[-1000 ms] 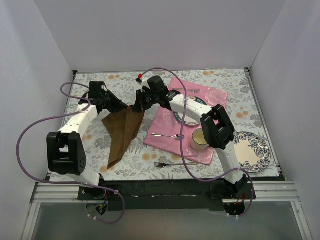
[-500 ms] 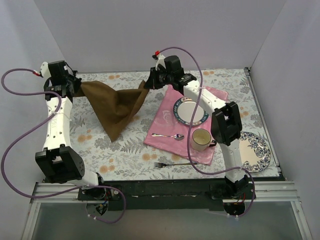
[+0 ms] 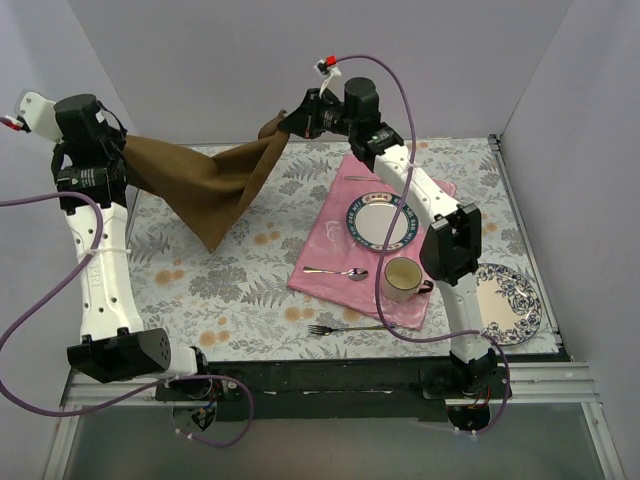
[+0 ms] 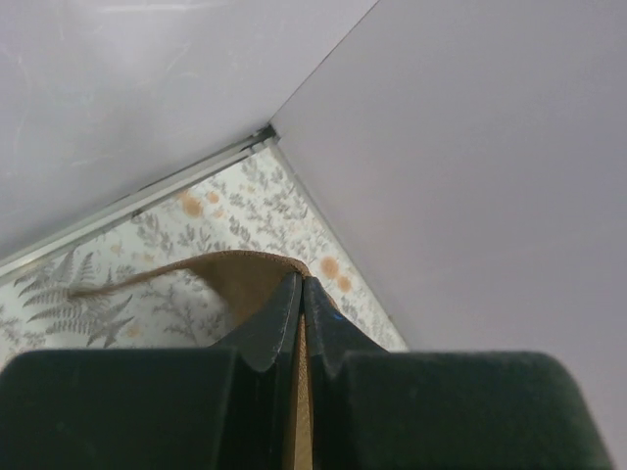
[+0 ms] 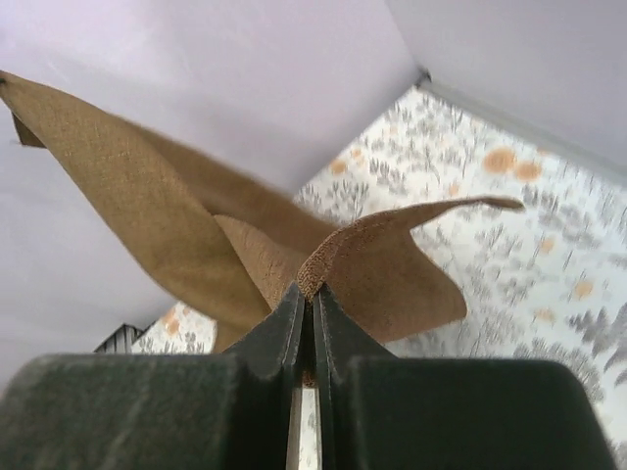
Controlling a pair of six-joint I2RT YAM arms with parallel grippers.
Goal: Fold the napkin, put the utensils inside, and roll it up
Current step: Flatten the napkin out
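Left end effector (image 3: 122, 160) and right end effector (image 3: 284, 126) each clamp a napkin (image 3: 205, 185) corner, stretching it above the desk (image 3: 250, 292).

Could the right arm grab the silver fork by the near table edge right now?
Probably not yet: the right pincer is shut on a corner of the plain dark brown cloth napkin, held high at the back. The slim silver metal fork itself lies uncovered.

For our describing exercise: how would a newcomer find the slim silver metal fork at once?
Find the large pink cloth mat. Just off its near edge, on the floral tablecloth, lies the slim silver metal fork. Unlike the silver spoon on the mat, it has tines.
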